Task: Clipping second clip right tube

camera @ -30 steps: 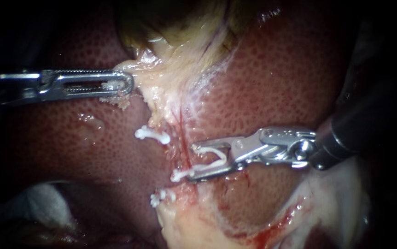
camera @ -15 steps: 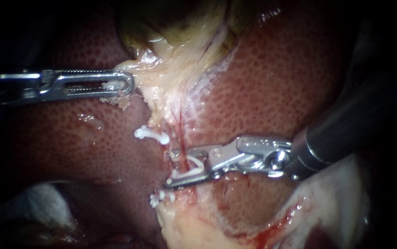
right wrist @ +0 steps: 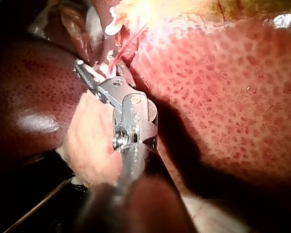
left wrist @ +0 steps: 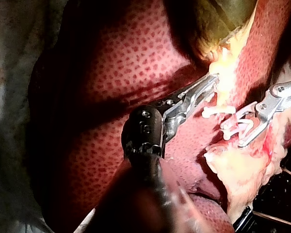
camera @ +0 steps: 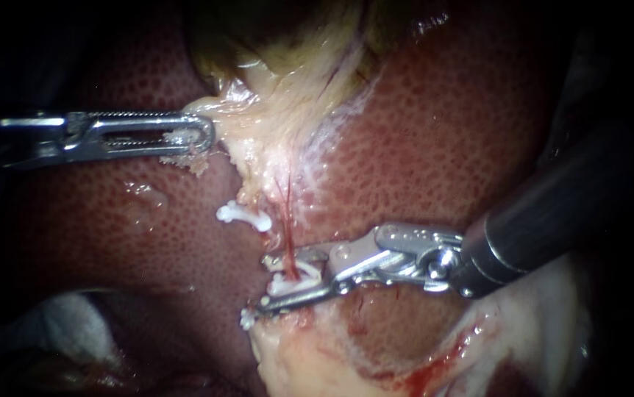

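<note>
While the left instrument (camera: 203, 136) pinches pale tissue (camera: 258, 125) below the gallbladder (camera: 280, 44), the right instrument (camera: 287, 279) reaches in crosswise, its pincer part-spread and carrying a white clip (camera: 295, 283) astride the right tube (camera: 286, 220). The tube runs up-down and the pincer lies square across it, so squeezing looks next.

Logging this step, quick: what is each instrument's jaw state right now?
Left instrument: jaws shut on pale tissue.
Right instrument: jaws part-open, holding a white clip astride the tube.
</note>
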